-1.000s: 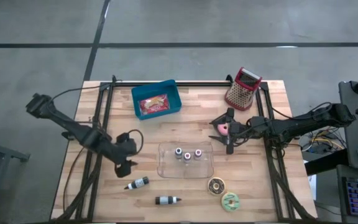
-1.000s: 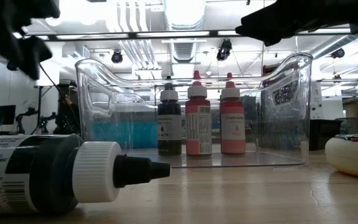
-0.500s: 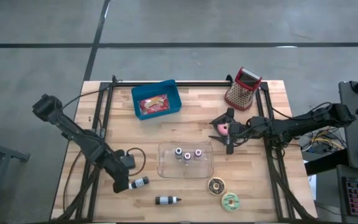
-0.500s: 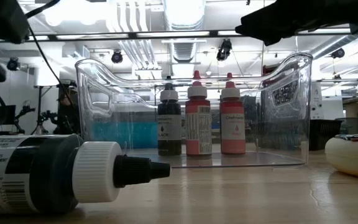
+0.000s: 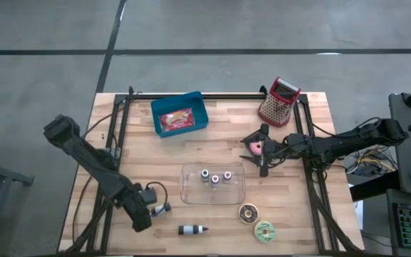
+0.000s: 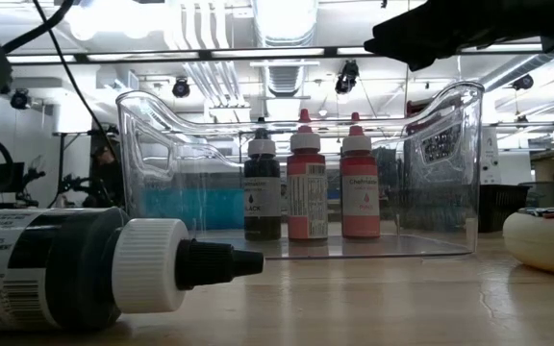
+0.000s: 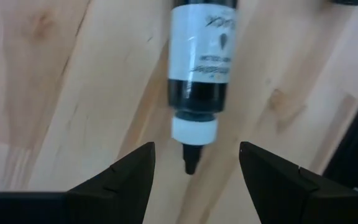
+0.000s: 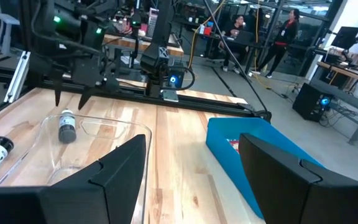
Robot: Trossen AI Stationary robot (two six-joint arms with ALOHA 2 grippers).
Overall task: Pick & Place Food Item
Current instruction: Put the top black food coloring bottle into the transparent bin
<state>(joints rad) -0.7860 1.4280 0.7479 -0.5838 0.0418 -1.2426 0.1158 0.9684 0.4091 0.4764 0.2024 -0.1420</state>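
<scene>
My left gripper (image 5: 148, 212) (image 7: 196, 149) hangs open over the table's near left, pointing steeply down. A small black bottle with a white label (image 7: 202, 68) (image 5: 163, 208) lies on the wood below it, its black tip between the two fingers without touching them. My right gripper (image 5: 262, 150) (image 8: 192, 140) is open and held level above the middle right, nothing between its fingers. A pink food item (image 5: 251, 148) shows beneath it in the high view. Two donuts (image 5: 247, 213) (image 5: 265, 230) lie near the front edge.
A clear bin (image 5: 214, 183) (image 6: 296, 163) holds three small bottles at mid-table. Another black bottle (image 5: 192, 230) (image 6: 85, 279) lies on its side near the front edge. A blue bin (image 5: 180, 114) with a red packet and a red grater (image 5: 278, 101) stand at the back.
My left gripper has swung toward the table's near edge and sunk, rolling at the wrist, until it is over the lying black bottle. Its fingers have kept the same gap. The bottle has not moved.
</scene>
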